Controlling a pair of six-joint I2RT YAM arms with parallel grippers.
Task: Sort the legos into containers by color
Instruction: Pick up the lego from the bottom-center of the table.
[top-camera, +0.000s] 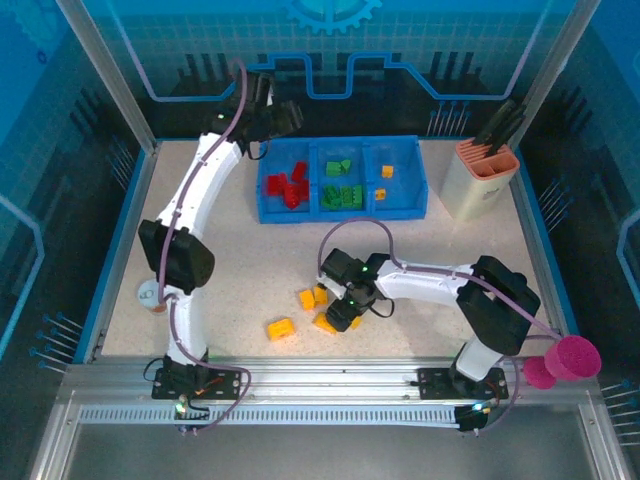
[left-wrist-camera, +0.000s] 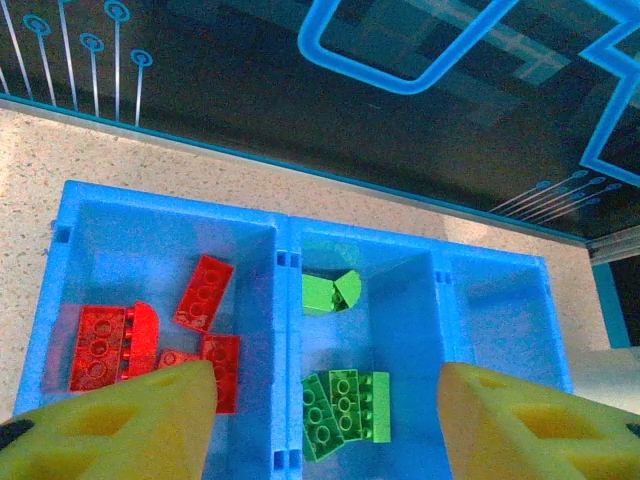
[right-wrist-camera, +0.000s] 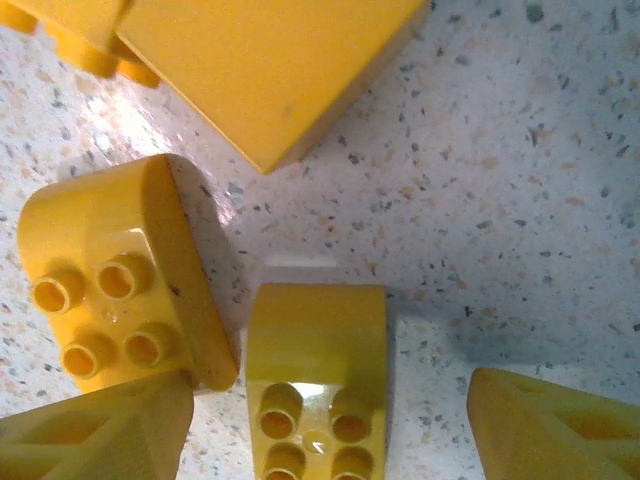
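The blue tray (top-camera: 340, 212) stands at the back of the table with three containers side by side. Red legos (left-wrist-camera: 205, 292) lie in the left one, green legos (left-wrist-camera: 345, 400) in the middle one, and small yellow legos (top-camera: 385, 172) in the right one. My left gripper (left-wrist-camera: 325, 420) hovers open above the divider between the red and green compartments, holding nothing. Several yellow legos (top-camera: 281, 328) lie loose on the table in front. My right gripper (right-wrist-camera: 325, 440) is low over them and open, its fingers either side of a curved yellow brick (right-wrist-camera: 315, 375) without touching it. Another yellow brick (right-wrist-camera: 115, 285) lies against the left finger (right-wrist-camera: 90, 435).
A beige holder with an orange rim (top-camera: 478, 180) stands right of the tray. A pink cup (top-camera: 560, 362) sits by the right arm's base. A small round object (top-camera: 150, 295) lies at the table's left edge. A large yellow brick (right-wrist-camera: 260, 60) lies just beyond the right gripper.
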